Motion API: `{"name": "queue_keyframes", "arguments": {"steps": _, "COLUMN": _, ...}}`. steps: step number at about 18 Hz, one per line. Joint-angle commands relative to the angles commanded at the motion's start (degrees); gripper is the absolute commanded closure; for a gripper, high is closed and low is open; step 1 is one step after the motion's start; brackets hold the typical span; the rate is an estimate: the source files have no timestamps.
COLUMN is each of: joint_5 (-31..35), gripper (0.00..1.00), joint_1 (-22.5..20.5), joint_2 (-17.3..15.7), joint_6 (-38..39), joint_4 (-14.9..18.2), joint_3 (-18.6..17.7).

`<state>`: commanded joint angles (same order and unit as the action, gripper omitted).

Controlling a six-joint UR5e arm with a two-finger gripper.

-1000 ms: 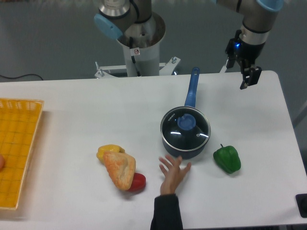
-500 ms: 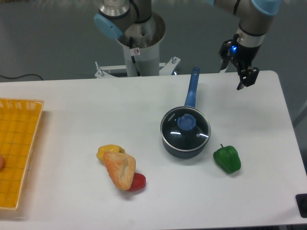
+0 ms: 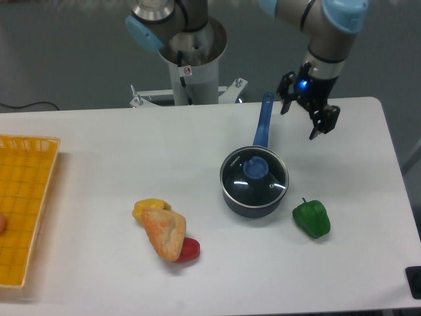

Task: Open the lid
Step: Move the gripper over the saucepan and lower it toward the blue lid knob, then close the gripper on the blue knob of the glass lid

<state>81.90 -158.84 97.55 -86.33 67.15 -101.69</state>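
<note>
Lid (image 3: 254, 176): a glass disc with a thin metal rim, seated flat on the dark blue saucepan (image 3: 231, 195), right of the table's centre; it is not yet lifted.
Knob (image 3: 256, 168): round and blue, at the lid's middle, with nothing touching it.
Saucepan handle (image 3: 264, 120): long and blue, running from the pan toward 12 o'clock.
Gripper (image 3: 303, 115): hangs above the table at about 1 o'clock from the lid, just beside the far end of the handle and well apart from the knob; its two fingers stand spread and hold nothing.
Step in hand: the approach, by my reading; no contact with the lid.
Next move: likely carry the open claw toward 7 o'clock until it is over the knob, lower it so the fingers straddle the knob, close, then lift straight up.
Green bell pepper (image 3: 311, 218): at 4 o'clock from the pan, near but apart.
Bread with yellow and red peppers (image 3: 164, 231): at 8 o'clock, well apart.
Yellow basket (image 3: 23, 205): at the table's left edge.
</note>
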Motion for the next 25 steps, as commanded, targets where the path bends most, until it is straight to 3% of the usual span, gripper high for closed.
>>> {"name": "queue_keyframes", "arguments": {"steps": 4, "joint_5": 2.11, "gripper": 0.0, "joint_1": 4.49, "joint_2": 1.93, "joint_6": 6.6, "joint_4": -1.66, "joint_3": 0.09}}
{"name": "queue_keyframes", "arguments": {"steps": 8, "joint_5": 14.05, "gripper": 0.0, "joint_1": 12.04, "joint_2": 6.23, "joint_6": 6.53, "joint_4": -2.46, "joint_3": 2.02}}
{"name": "queue_keyframes", "arguments": {"steps": 11, "joint_5": 14.96, "gripper": 0.0, "joint_1": 15.75, "joint_2": 7.91, "joint_6": 6.88, "joint_4": -2.46, "joint_3": 4.3}}
{"name": "queue_keyframes", "arguments": {"steps": 19, "joint_5": 13.02, "gripper": 0.0, "joint_1": 16.28, "joint_2": 8.53, "joint_6": 5.12, "joint_4": -2.02, "joint_3": 5.54}}
{"name": "queue_keyframes", "arguments": {"steps": 25, "joint_5": 11.71, "gripper": 0.0, "joint_1": 14.53, "joint_2": 8.53, "joint_6": 4.42, "joint_4": -2.55, "joint_3": 3.79}}
